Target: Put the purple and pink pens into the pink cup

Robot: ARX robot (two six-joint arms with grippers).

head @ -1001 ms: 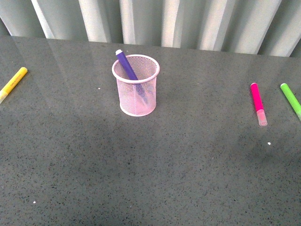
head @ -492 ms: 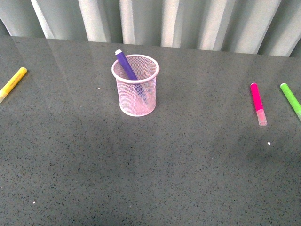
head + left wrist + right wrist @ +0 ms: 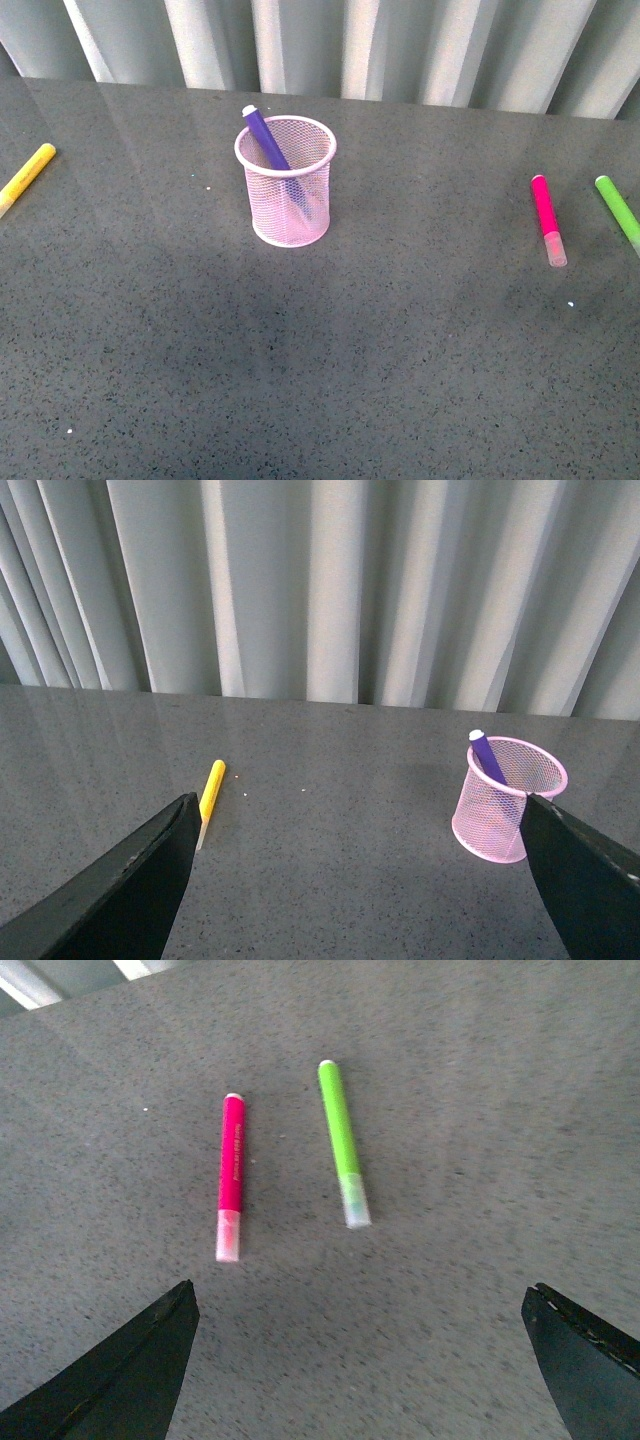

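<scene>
The pink cup (image 3: pixel 287 190) stands upright on the grey table, left of centre in the front view, with the purple pen (image 3: pixel 265 138) leaning inside it, tip above the rim. Both also show in the left wrist view, the cup (image 3: pixel 503 800) and the pen (image 3: pixel 487 757). The pink pen (image 3: pixel 547 217) lies flat at the right; it also shows in the right wrist view (image 3: pixel 230 1171). My left gripper (image 3: pixel 360 880) is open and empty, above the table, with the cup beside its one finger. My right gripper (image 3: pixel 360 1360) is open and empty above the table, short of the pink pen.
A yellow marker (image 3: pixel 27 176) lies at the table's left edge, also in the left wrist view (image 3: pixel 210 793). A lime-green marker (image 3: pixel 619 210) lies beside the pink pen, also in the right wrist view (image 3: pixel 342 1140). Pale curtains (image 3: pixel 350 45) hang behind the table.
The front view has shifted very slightly; the cup and pens keep their places on the table. Neither arm shows in the front view.
</scene>
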